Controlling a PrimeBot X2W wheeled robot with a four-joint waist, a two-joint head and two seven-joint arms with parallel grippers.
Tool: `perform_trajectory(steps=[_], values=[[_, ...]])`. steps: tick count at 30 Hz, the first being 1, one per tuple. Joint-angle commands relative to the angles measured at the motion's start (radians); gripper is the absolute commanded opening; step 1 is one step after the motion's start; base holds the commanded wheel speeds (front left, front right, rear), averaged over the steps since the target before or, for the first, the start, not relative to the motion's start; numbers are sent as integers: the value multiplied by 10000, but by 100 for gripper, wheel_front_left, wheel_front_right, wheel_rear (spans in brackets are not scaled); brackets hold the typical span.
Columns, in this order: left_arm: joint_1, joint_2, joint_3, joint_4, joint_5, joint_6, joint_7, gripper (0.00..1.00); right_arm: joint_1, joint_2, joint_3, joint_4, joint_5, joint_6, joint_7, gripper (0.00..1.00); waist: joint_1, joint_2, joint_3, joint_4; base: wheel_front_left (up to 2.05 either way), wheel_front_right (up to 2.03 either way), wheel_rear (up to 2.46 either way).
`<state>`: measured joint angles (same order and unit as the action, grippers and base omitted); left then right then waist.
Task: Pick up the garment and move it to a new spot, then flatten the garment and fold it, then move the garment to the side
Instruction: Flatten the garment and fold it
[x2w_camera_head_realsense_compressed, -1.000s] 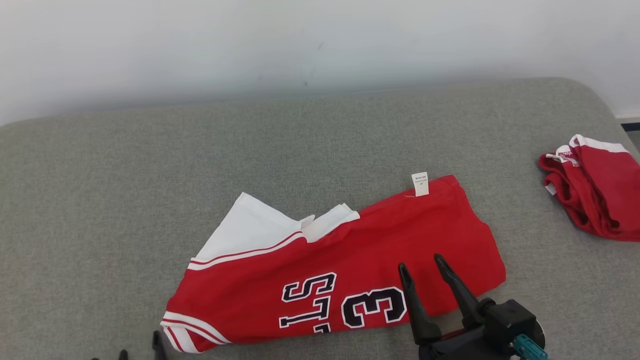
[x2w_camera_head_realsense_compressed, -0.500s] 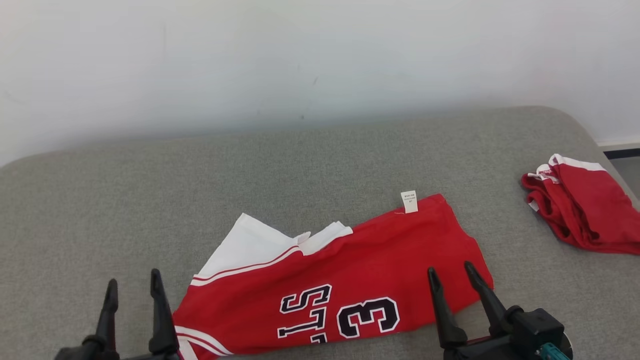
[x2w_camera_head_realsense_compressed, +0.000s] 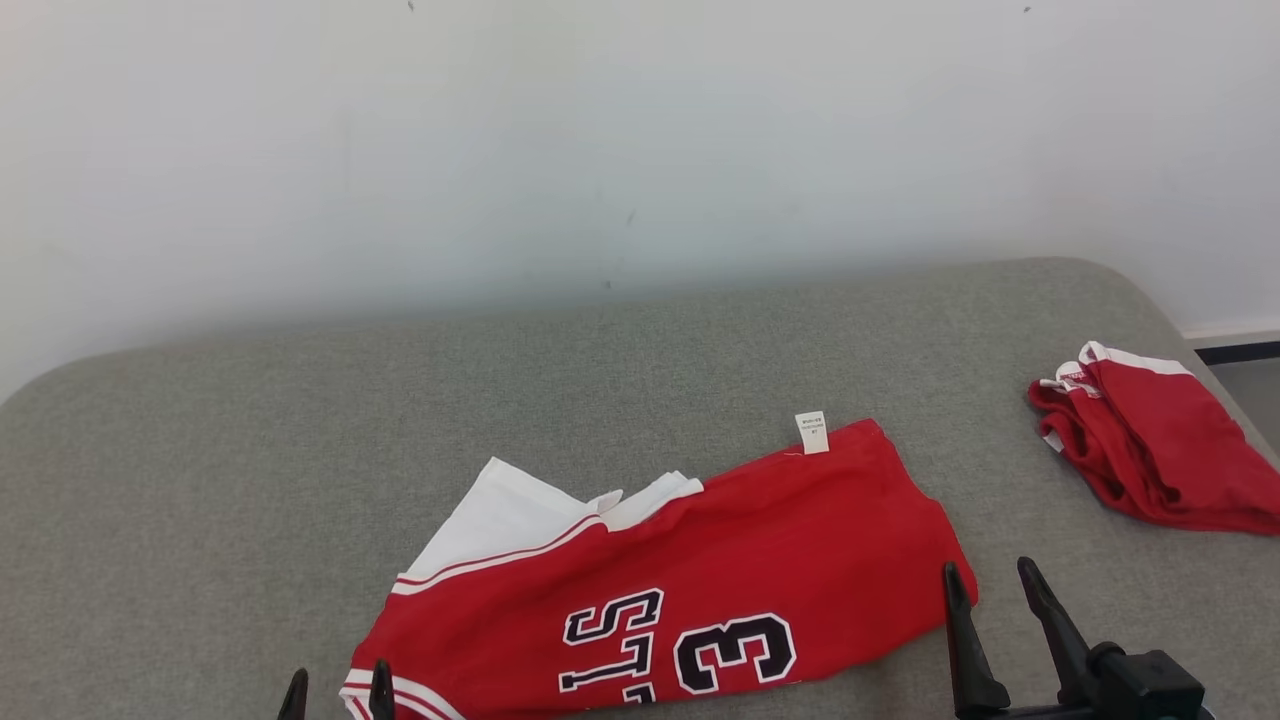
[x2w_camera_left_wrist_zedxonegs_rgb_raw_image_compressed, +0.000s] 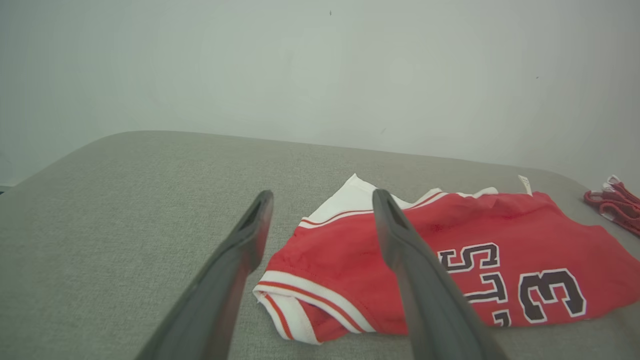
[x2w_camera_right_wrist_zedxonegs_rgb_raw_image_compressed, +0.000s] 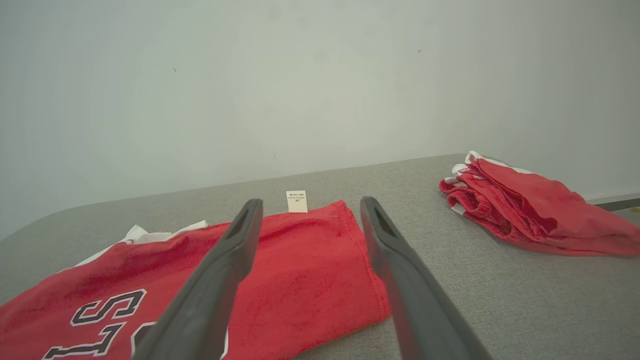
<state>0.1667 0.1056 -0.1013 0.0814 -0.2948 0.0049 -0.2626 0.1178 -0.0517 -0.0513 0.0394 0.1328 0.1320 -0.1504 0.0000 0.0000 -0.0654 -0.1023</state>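
**Item 1, lower left of the head view:** left gripper (x2w_camera_head_realsense_compressed: 338, 685). Its 2 long dark fingers stand apart and hold nothing. The tips show against the striped hem but are in the air, not touching it.

**Item 2, lower centre:** red jersey (x2w_camera_head_realsense_compressed: 760, 520) of knit cloth, white-trimmed, with dark outlined lettering and a "3". It lies on the grey upholstered cushion (x2w_camera_head_realsense_compressed: 250, 430), doubled over on itself. A white panel sticks out at its upper left edge, and a small white care label (x2w_camera_head_realsense_compressed: 811, 432) sits at its upper right corner.

**Item 3, lower right:** right gripper (x2w_camera_head_realsense_compressed: 987, 572). Its 2 fingers stand apart and hold nothing, with the tips in the air, clear of the jersey.

**Item 4, far right:** crumpled red-and-white cloth bundle (x2w_camera_head_realsense_compressed: 1150, 450), well apart from the jersey.

**Step in hand, by judgement:** folding, with 1 fold made and nothing gripped.

**Next move, by judgement:** each gripper probably needs to pinch an end of the jersey and bring it over evenly, covering the white panel. The thin cloth may slip or drag.

**Containers:** nothing here serves as 1. Both garments lie straight on the cushion.
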Motion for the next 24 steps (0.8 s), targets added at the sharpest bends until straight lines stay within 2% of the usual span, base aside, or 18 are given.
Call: perform_trajectory(steps=[1,4,11,24], values=[[181,-95,141,90,167,-155,-29,100,133,31,-24,2,-44,-22,22,100,0,0,-106,82,0,0,0],[282,-251,351,273,379,-398,-28,100,280,29,-37,15,-70,-22,129,100,0,0,-190,99,0,0,0],[278,-438,672,397,722,-572,-28,100,259,29,51,-44,-27,-22,245,100,0,0,-178,-8,0,0,0],[-44,-550,953,571,881,-725,-29,100,115,29,209,2,93,-22,124,100,0,0,104,-164,0,0,0]])
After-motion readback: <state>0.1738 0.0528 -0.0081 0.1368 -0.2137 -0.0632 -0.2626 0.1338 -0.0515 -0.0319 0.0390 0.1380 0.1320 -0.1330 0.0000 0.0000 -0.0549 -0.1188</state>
